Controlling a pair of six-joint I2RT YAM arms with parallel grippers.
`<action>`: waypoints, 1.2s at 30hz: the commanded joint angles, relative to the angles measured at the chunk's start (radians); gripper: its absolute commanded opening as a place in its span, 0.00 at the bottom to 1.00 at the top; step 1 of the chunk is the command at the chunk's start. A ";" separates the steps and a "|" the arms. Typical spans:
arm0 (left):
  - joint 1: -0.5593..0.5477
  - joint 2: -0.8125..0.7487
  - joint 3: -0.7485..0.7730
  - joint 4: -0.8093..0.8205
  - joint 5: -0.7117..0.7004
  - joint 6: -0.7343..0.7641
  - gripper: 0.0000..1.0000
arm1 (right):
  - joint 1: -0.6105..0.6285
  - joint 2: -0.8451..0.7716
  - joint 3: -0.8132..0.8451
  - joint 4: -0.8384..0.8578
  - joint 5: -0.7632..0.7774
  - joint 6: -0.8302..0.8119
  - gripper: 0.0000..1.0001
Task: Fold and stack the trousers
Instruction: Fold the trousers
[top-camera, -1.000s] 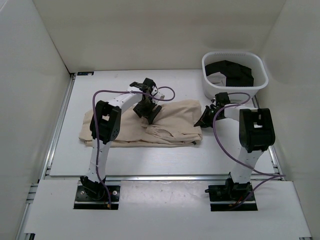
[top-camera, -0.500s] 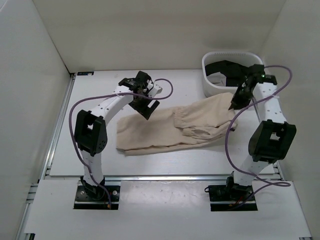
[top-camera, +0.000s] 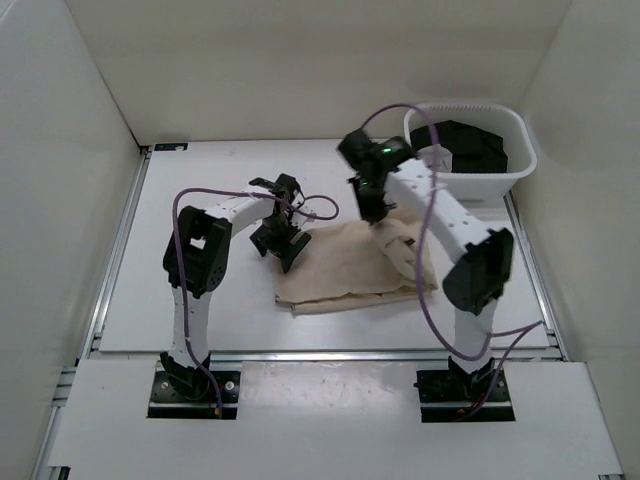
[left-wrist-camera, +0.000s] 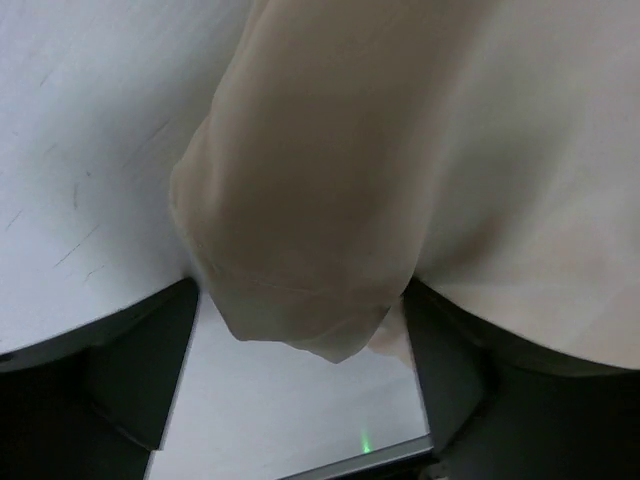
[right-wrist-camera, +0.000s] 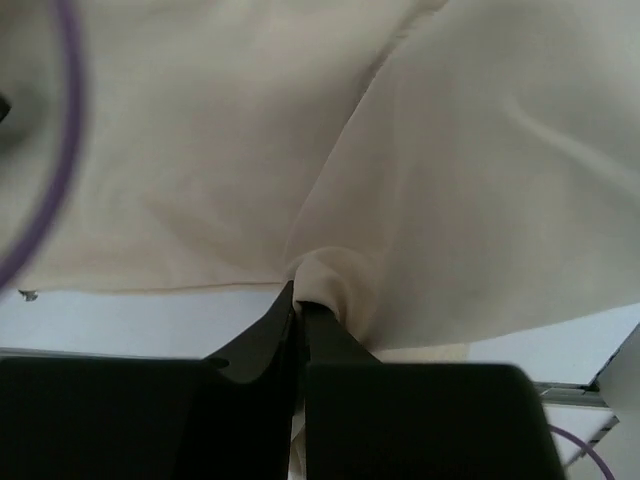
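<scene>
Pinch of beige cloth is what the right pincer (right-wrist-camera: 298, 300) has: its jaws are shut tight on a small gathered tuck of the trousers (right-wrist-camera: 480, 170), at the far edge of the pile. The left pincer (left-wrist-camera: 300, 292) stands with its jaws wide apart, and a rolled edge of the cloth droops between them, not squeezed as far as I can see. From above, the trousers (top-camera: 350, 265) lie bunched in a loose rectangle in the middle of the bench (top-camera: 260, 320), with the left pincer at their far-left corner.

I'd say a fold is being laid over. To do it well, the right arm should carry its tuck low and across, so the upper layer drapes flat and doesn't balloon. The left should close on its edge first, or the whole pile will drag. The purple cable (top-camera: 424, 262) trailing over the cloth could snag it.
</scene>
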 joint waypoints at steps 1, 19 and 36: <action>0.051 -0.028 -0.082 0.055 0.024 -0.010 0.89 | 0.142 0.096 0.158 -0.186 0.072 0.074 0.00; 0.128 -0.037 -0.116 0.129 0.139 0.049 0.14 | 0.317 0.210 0.323 0.206 -0.316 0.129 0.00; 0.246 -0.023 0.004 0.075 0.114 -0.027 0.27 | 0.354 0.330 0.143 0.444 -0.338 0.151 0.00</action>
